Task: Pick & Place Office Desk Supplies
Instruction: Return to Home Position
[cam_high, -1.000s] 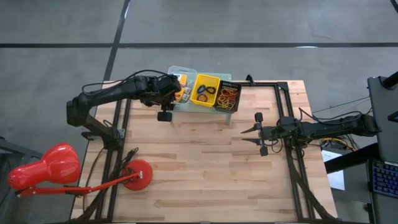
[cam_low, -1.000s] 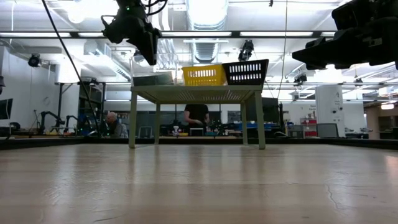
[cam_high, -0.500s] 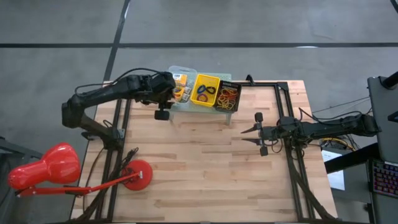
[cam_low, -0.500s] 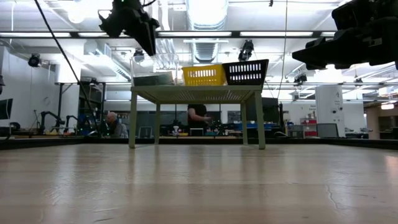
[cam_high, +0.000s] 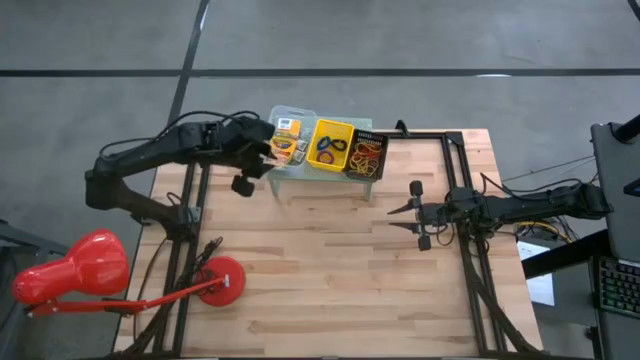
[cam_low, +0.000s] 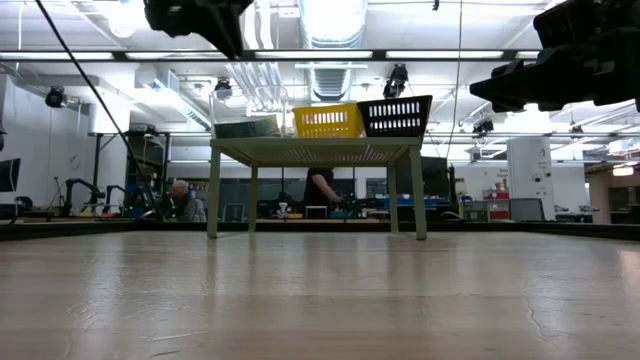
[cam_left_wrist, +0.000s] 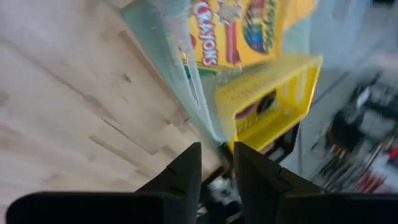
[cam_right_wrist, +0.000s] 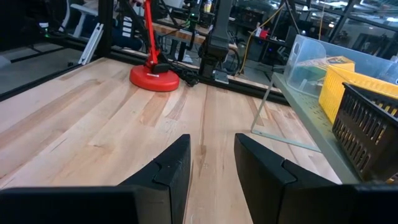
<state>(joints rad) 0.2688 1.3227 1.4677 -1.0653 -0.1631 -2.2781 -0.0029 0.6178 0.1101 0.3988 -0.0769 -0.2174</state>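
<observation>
Three small bins sit side by side on the mint-green stand at the table's far edge. The clear bin holds yellow-orange crayon boxes. The yellow bin holds blue and black ring rolls. The black bin holds rubber bands. My left gripper hangs just left of the clear bin, narrowly open, with nothing between its fingers. My right gripper waits open above the table's right middle.
A red desk lamp lies past the table's near left corner, its round base on the table. Black frame rails run along both sides. Bare wood lies between the stand and the near edge. People show in the room behind.
My left gripper has turned and has risen in the low view. The bins and their contents have stayed in place.
</observation>
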